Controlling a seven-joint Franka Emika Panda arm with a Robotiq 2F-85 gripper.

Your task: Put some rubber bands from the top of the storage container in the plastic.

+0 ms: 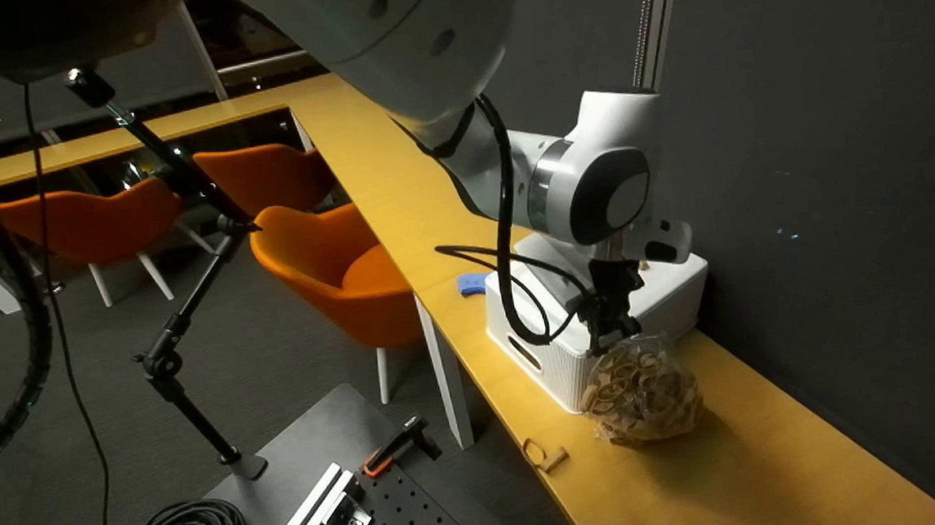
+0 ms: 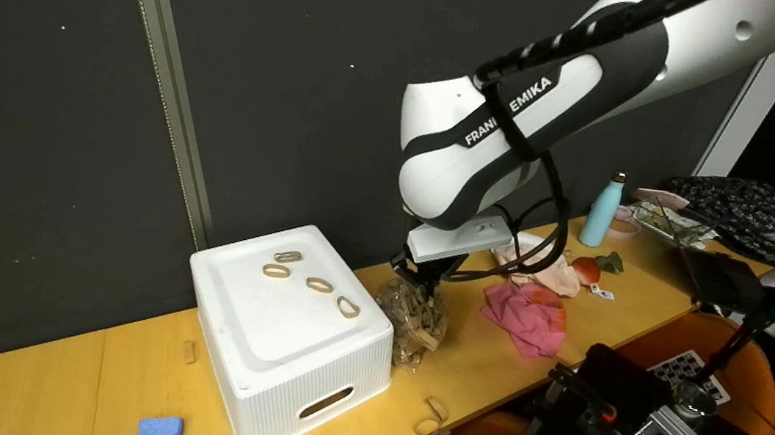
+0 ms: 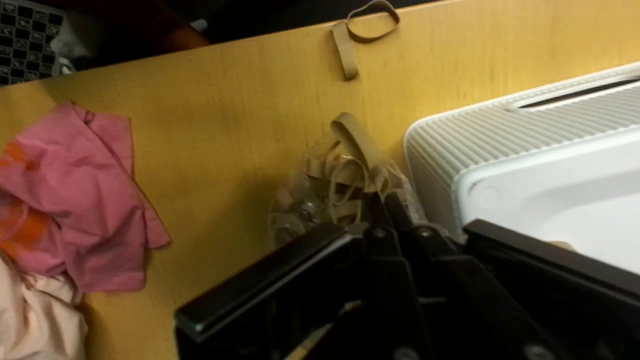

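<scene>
Yellow table point(image 2: 43, 371), rubber band point(image 3: 356, 140) at claw point(image 3: 386, 195), bag point(image 1: 647, 401) below

Light is dim, the wall point(image 2: 300, 88) near black, the white box point(image 2: 260, 320) bright, the wrist view soft.

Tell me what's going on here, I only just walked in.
A Franka arm has its gripper at the top of a clear plastic bag of rubber bands, which sits beside a white storage container. The gripper looks nearly closed and appears to be pinching one rubber band, probably to add to the bag; I can't tell whether it reaches inside. At least four loose rubber bands lie on the container's lid, and two more bands are on the table near its edge.
</scene>
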